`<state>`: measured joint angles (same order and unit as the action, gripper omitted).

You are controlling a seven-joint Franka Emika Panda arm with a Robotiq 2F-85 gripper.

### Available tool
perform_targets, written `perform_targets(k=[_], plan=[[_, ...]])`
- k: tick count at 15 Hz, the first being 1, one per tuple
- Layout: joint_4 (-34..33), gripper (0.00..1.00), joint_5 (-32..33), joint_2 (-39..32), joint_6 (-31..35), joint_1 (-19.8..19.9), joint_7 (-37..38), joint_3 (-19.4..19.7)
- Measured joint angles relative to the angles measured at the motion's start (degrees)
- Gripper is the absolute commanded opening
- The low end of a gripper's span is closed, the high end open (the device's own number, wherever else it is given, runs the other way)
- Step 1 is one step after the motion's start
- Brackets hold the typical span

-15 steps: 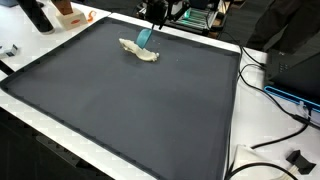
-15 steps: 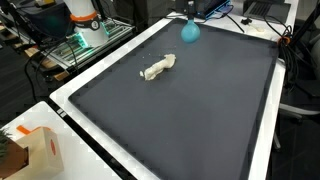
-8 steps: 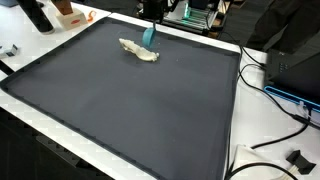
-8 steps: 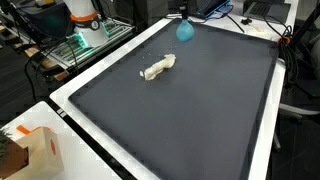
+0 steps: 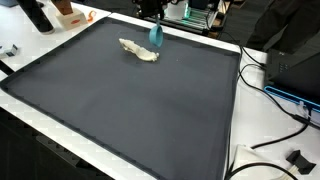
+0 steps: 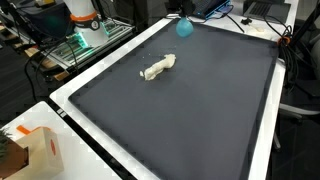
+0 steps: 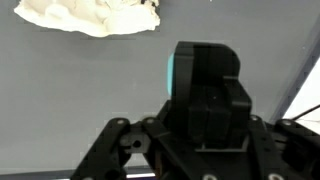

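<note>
Teal object (image 5: 154, 37) hangs from my gripper (image 5: 151, 18), which is clamped on its upper end. It sits above the far edge of the dark mat (image 5: 130, 110), near the cream lump (image 5: 138, 50) but apart from it.

Handling, as I judge it: firm squeeze, level wrist, no swing, stay clear of the cream lump.

Long axis reads near upright in an exterior view, lower end toward the mat. Wrist view mostly hides it.

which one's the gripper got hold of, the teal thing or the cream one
The teal thing: it sits in the gripper at the far edge of the mat; the cream one lies loose on the mat.
</note>
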<state>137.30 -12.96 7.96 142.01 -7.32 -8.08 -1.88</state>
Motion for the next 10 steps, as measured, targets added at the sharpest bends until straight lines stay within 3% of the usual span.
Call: perform_targets(k=[5,10], plan=[[1.01,0.25,-13.76,-0.05,-1.04,0.31,-10.76,3.44],[1.63,0.25,-24.86,-0.18,-6.44,1.84,-18.85,6.49]])
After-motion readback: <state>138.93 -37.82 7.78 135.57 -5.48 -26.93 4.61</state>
